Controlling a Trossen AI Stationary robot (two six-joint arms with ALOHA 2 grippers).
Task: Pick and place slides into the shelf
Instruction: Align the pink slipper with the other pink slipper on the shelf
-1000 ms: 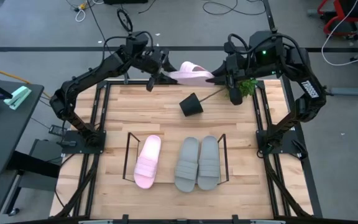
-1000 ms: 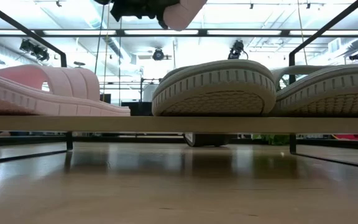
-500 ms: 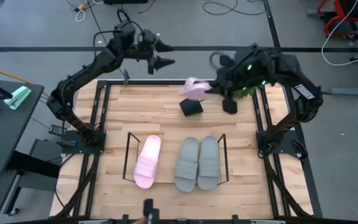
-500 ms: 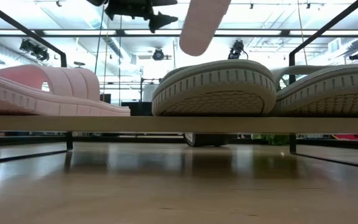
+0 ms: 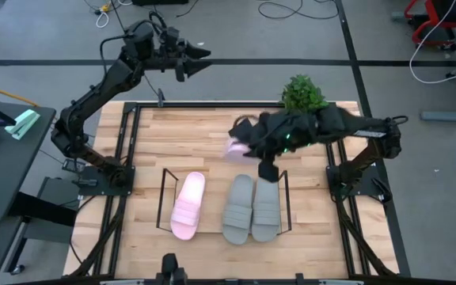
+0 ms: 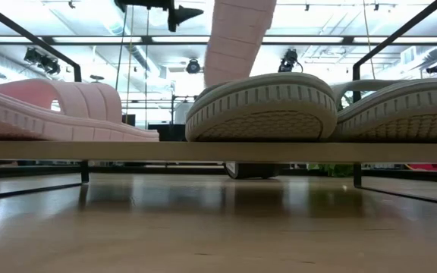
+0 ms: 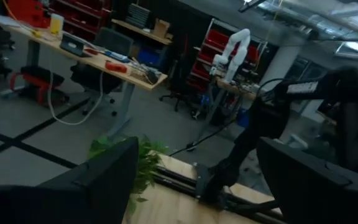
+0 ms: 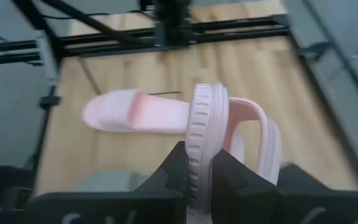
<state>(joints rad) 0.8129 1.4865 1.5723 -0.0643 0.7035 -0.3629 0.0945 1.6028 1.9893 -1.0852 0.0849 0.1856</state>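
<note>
The right gripper is closed on the edge of a pale pink slide, holding it above the table just behind the shelf, where one pink slide and two grey slides already lie. The left gripper hangs empty with jaws apart beyond the table's far edge. The slide looks light, foam-soft and flexible, so a pinch on the thick sole rim appears soundest.

Green leafy plant at the far edge of the wooden worktop; grey floor with loose cables beyond the worktop.
</note>
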